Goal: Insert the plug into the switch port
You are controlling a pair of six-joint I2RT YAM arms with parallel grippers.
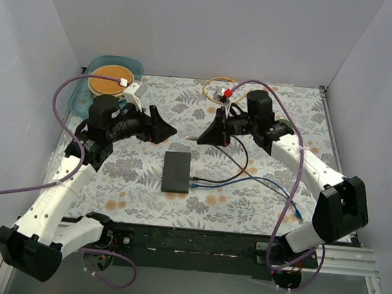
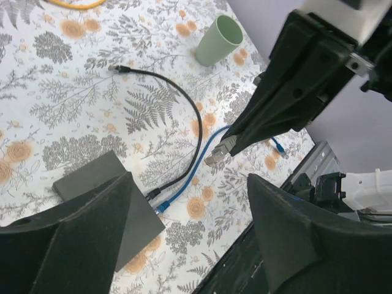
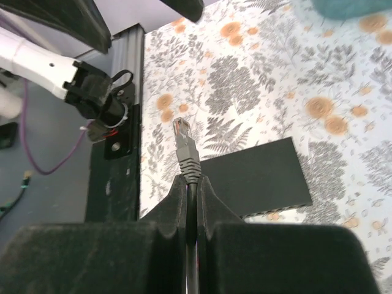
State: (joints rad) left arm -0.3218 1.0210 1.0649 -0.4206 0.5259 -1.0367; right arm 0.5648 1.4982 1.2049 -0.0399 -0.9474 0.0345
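Starting at the near edge, a black rail [image 1: 186, 245] carries both arm bases. Beyond it the table lies under a patterned cloth [image 1: 245, 211], white with grey ferns and orange blossoms.

The switch [image 1: 176, 171] lies flat near the middle of that cloth, between the two arms, with its long sides running away from the bases. A black lead [image 1: 230, 165] and a blue lead [image 1: 248, 182] meet its right-hand side near the closer corner and trail off across the cloth to the right.

Just past the switch the two grippers face each other above the cloth. The right gripper [image 3: 191, 182] is clenched on the boot of a grey plug [image 3: 185, 147]. The plug sticks out beyond the fingertips, up in the air and apart from the switch. The left gripper [image 2: 190, 179] has its fingers spread with nothing between them. In its wrist view the plug hangs a little way in front of it.

Farther out in that same view, a pale green cup [image 2: 219, 40] stands on the cloth. A loop of yellow cable [image 1: 219, 87] lies by the far edge of the table. In the far left corner sits a teal tray [image 1: 135, 67] holding a round orange-brown disc [image 1: 112, 78].

Plain white walls [image 1: 208, 23] close the table in on the left, back and right.
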